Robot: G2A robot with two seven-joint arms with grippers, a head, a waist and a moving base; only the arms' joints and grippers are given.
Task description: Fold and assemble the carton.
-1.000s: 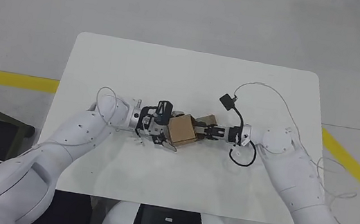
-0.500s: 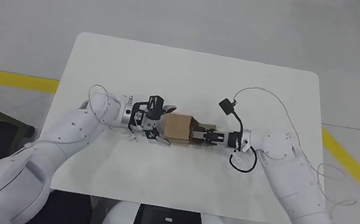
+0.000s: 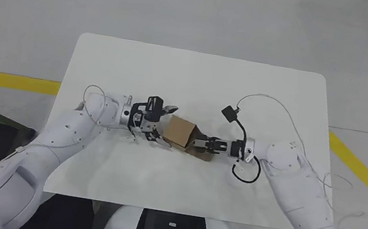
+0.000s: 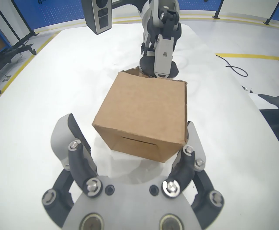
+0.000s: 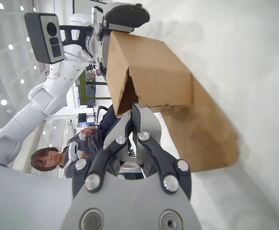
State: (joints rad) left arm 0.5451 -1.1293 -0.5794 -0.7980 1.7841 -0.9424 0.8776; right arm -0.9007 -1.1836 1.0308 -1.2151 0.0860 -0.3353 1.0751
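The table point(image 3: 280, 93) is viewed in the top view from a camera set high above the arms and faced straight down. The whole tabletop is taken in, with floor point(image 3: 199, 10) beyond its far edge. The left wrist view is taken from just behind the left gripper point(image 4: 129, 128), low over the table, and is faced rightward. In it the carton point(image 4: 141, 113) is met close by, with the right gripper point(image 4: 162, 65) beyond it. The right wrist view is taken from behind that gripper's own fingers point(image 5: 143, 122), very near the carton, faced leftward and rolled onto its side. The carton is shared by all three views and is seen from opposite ends in the two wrist views.
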